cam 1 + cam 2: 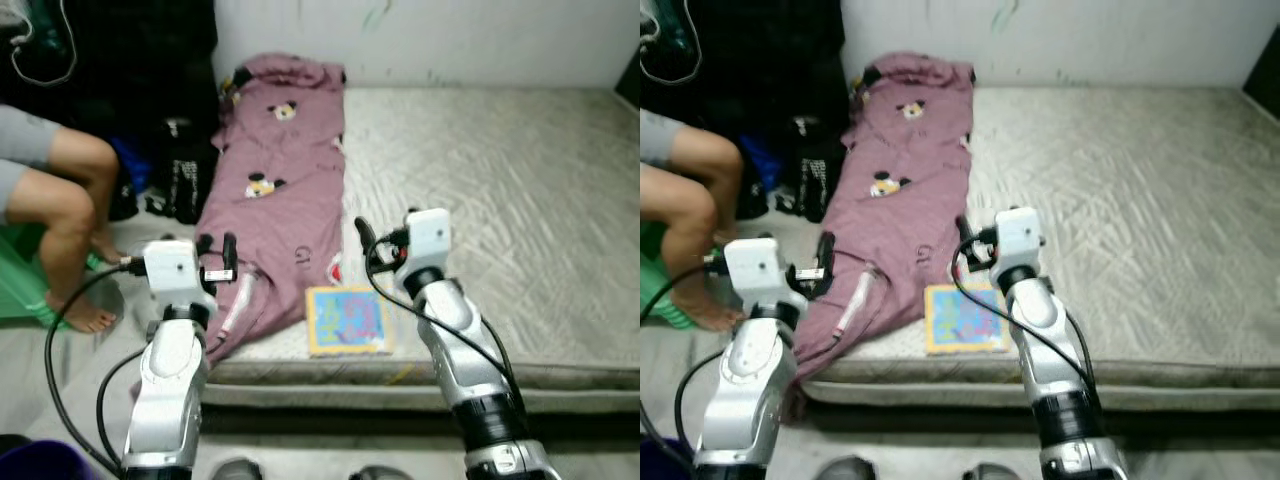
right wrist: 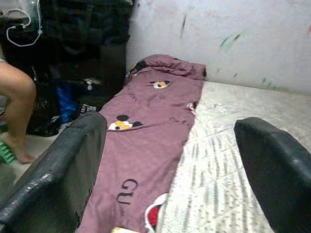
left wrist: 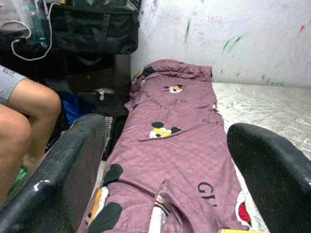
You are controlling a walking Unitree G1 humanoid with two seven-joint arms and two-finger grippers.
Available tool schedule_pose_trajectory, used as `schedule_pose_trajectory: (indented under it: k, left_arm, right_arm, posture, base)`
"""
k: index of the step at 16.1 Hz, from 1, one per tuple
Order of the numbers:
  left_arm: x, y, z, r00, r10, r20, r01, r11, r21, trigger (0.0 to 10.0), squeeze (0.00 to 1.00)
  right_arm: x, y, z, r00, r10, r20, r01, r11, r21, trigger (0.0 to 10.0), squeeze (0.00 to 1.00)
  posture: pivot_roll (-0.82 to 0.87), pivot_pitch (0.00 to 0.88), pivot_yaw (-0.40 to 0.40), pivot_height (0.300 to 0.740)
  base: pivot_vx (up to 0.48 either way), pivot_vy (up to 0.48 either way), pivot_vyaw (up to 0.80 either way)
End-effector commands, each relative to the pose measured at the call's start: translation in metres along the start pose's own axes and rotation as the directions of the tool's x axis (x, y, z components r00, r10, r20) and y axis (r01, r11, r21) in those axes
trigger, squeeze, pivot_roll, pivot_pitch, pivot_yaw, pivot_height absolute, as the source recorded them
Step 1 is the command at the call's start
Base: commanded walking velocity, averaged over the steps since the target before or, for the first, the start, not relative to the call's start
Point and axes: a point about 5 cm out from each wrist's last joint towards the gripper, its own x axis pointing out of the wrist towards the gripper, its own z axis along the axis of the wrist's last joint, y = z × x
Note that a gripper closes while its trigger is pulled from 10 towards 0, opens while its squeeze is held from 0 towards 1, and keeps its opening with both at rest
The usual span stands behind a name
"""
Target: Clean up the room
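Mostly quilted mattress [image 1: 500, 200], crumpled mauve blanket [image 1: 275, 190]

A mauve cartoon-print blanket [image 1: 280, 190] lies along the mattress's [image 1: 500, 200] left edge, a colourful picture book [image 1: 347, 320] beside it at the front. Both grippers, left [image 1: 217, 257] and right [image 1: 385, 240], hover above. A person's bare legs [image 1: 70, 220] sit left.

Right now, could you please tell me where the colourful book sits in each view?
Left eye: book at the mattress's front edge, between the arms.
Right eye: same spot, lower centre.
Left wrist: a yellow sliver at the frame's edge, likely it.
Right wrist: a yellow sliver at the bottom edge, likely it.
Shared landmark: purple blanket beside it.
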Motion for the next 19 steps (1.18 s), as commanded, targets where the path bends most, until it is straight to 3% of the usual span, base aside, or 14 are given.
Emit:
schedule_pose_trajectory:
  k: [1,11,19]
  left_arm:
    - [0.0007,0.0064,0.0003,1.000,0.026,0.001,-0.026,1.000,0.012,10.0,0.00]
    - [0.0002,0.0052,0.0032,0.999,0.014,0.035,-0.014,1.000,-0.024,10.0,0.00]
    - [0.0000,0.0036,0.0031,0.999,0.000,0.042,0.001,1.000,-0.026,10.0,0.00]
  right_arm:
    - [0.0035,0.0087,0.0021,1.000,0.030,0.007,-0.030,1.000,0.004,10.0,0.00]
    - [0.0042,0.0079,0.0007,0.999,0.036,0.003,-0.036,0.999,-0.006,10.0,0.00]
    - [0.0043,0.0076,0.0008,0.999,0.033,0.006,-0.033,0.999,-0.008,10.0,0.00]
  posture:
    - [-0.07,0.000,-0.010,0.740]
    - [-0.07,0.000,-0.016,0.740]
    - [-0.07,0.000,-0.016,0.740]
  base:
    - [0.000,-0.334,0.00]
    - [0.000,-0.033,0.00]
    - [0.363,0.000,0.00]
